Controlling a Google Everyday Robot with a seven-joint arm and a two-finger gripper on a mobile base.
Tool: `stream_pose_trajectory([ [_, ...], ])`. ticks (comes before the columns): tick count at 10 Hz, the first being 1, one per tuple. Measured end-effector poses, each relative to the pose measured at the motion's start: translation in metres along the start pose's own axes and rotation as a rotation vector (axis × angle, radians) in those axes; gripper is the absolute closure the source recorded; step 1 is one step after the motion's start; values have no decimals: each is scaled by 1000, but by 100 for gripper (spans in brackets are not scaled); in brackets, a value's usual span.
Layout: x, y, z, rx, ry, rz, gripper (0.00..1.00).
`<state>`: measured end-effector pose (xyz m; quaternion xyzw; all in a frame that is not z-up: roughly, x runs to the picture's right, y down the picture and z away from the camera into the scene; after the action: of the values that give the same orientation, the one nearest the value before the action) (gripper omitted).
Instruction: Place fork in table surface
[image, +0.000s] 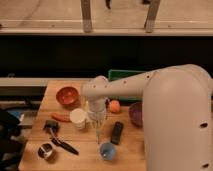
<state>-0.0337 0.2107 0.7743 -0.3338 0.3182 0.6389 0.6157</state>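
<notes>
The gripper (97, 121) hung low over the tabletop (134, 150) – fingers pinching the upright fork (98, 131) – mid-placement, so next it likely needed only release.

Worktop (130, 152): bowl (67, 96) rear left; carrot (61, 117) before it; cup (78, 118) right of carrot. Gripper (97, 122), jaws closed on the fork (98, 131), hangs between cup and remote (117, 133). Small cup (107, 150) front centre. Bin (122, 75) behind.
</notes>
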Motion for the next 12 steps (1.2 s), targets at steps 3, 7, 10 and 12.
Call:
stream_pose_trajectory([
  [3, 6, 6, 14, -13, 42, -10, 90],
  [7, 10, 7, 20, -22, 68, -8, 48],
  [10, 10, 9, 22, -25, 78, -12, 39],
  [12, 10, 6, 18, -21, 73, -11, 39],
])
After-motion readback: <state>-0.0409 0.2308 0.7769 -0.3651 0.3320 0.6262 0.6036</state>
